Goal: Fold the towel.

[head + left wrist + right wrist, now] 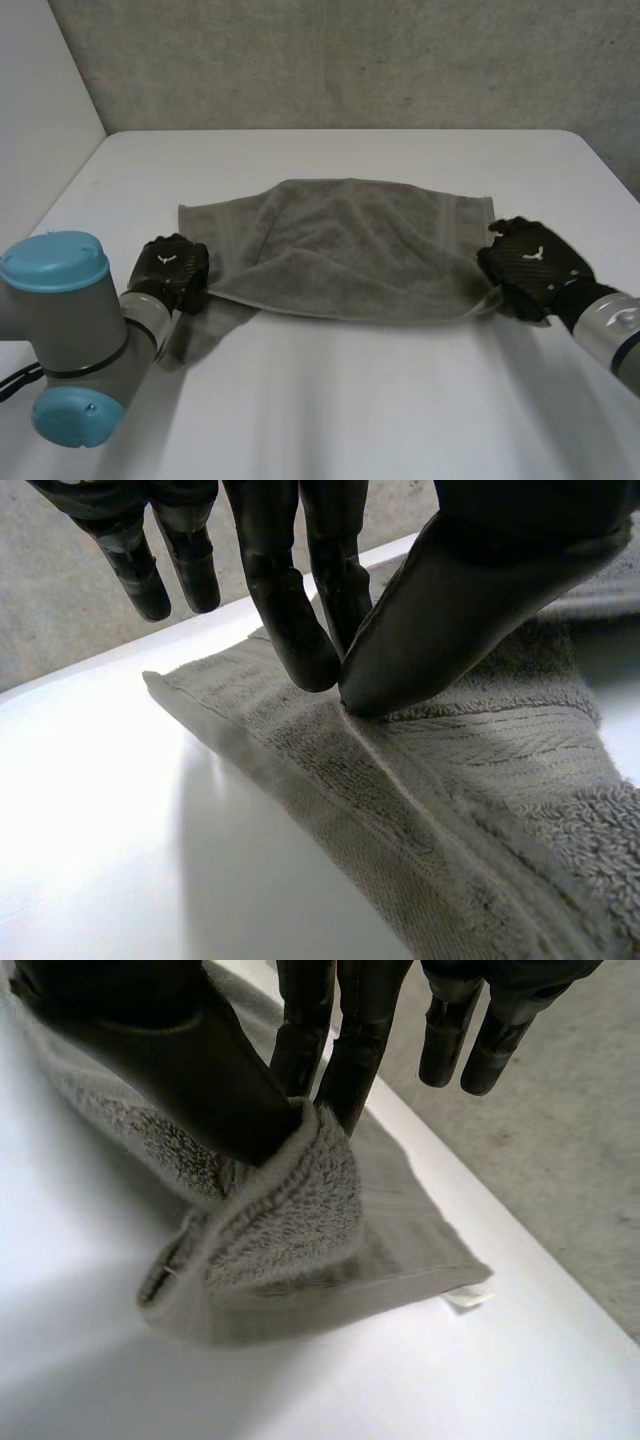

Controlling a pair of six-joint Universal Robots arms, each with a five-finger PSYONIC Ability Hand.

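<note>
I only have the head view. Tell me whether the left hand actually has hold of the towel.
Observer: Yes. In the left wrist view the left hand pinches a ridge of the towel between thumb and fingers, near its edge.
Operator: Now report the right hand.
Observer: The right hand pinches a bunched fold at the towel's corner between thumb and fingers; its other fingers hang straight, off the cloth.
Operator: Name anything by that corner.
Observer: A small white tag sticks out from under the towel's edge and lies on the table.
</note>
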